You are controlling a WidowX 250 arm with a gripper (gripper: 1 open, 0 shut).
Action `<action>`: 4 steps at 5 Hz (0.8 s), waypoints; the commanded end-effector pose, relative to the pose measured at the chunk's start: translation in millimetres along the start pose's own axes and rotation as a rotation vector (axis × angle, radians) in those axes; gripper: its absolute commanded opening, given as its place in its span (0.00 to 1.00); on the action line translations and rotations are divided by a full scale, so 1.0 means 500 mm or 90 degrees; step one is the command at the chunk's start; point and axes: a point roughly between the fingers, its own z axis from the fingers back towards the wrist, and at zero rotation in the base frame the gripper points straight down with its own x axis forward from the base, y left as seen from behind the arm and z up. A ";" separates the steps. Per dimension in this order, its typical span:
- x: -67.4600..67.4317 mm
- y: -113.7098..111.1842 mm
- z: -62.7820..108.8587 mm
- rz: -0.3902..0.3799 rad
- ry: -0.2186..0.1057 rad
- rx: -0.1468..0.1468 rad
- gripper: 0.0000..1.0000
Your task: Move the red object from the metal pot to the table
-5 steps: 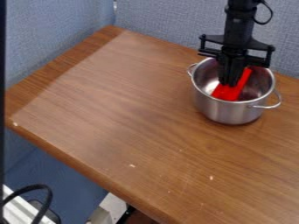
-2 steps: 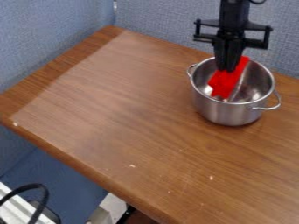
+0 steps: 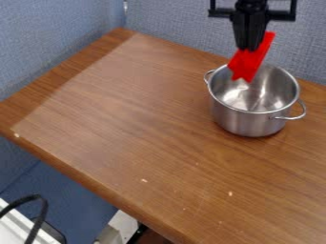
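Camera view: the gripper (image 3: 254, 36) clenches the red object (image 3: 251, 57), holding it tilted just above the metal pot (image 3: 254, 100) near the table's (image 3: 114, 124) far right edge.

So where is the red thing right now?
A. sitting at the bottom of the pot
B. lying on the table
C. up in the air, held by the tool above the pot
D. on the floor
C. The red object hangs tilted in the shut tool, above the rim of the metal pot, clear of its inside.
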 end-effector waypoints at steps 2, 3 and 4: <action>-0.084 -0.038 0.016 -0.097 -0.045 0.001 0.00; -0.130 -0.068 -0.002 -0.155 -0.044 0.004 0.00; -0.184 -0.103 -0.027 -0.197 -0.029 -0.008 0.00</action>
